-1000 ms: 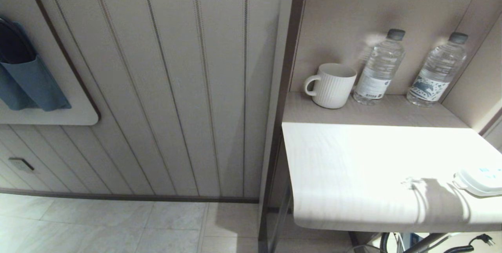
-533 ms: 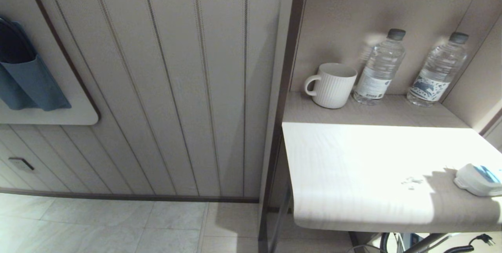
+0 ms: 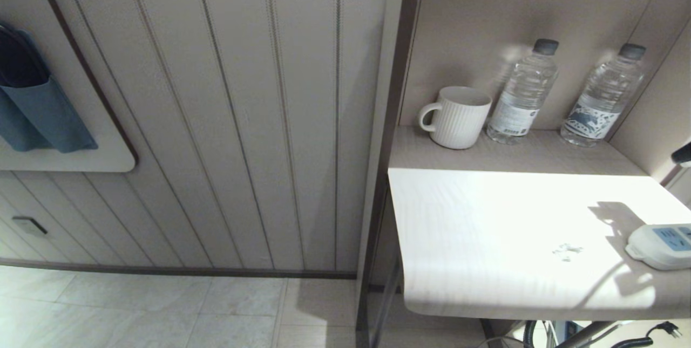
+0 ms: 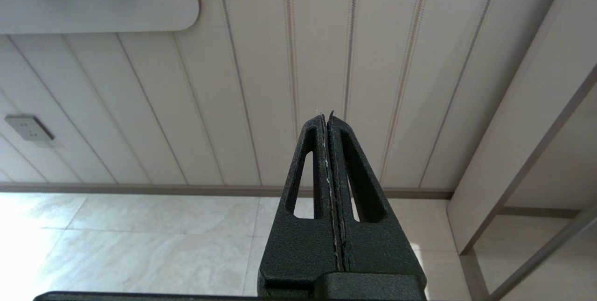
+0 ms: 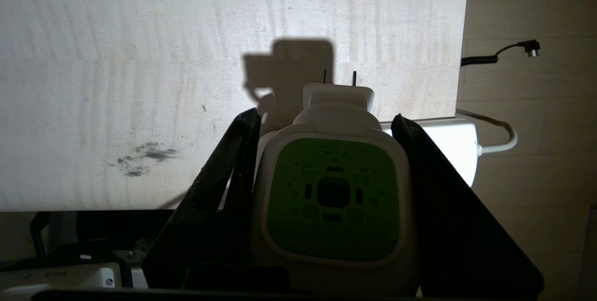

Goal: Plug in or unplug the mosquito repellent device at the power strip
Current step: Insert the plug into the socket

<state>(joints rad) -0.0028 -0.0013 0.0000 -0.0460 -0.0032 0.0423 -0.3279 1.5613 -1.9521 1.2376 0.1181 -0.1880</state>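
Left tool [image 4: 329, 123] hangs parked, clenched on nothing. Right tool [image 5: 326, 121] grips the device [image 5: 332, 198], prongs bared above the table [image 5: 140, 58], near the strip [image 3: 661, 245] at its right edge. Likely plugging in: next, align prongs with a socket.

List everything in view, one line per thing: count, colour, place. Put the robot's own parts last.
mosquito repellent device: one, white with green cap, held above the table, prongs bare.
power strip: one, white with light-blue sockets, right edge of the table.
table: one, pale wood, right of the panelled wall.
mug: one, white ribbed, on the shelf, left.
water bottles: two, clear with dark caps, on the shelf right of the mug.
blue cloth: one, hanging on the wall, far left.
wall outlet: one, pale, low on the wall.
left hand: black, shut, parked facing the wall.
right hand: black, shut on the device.
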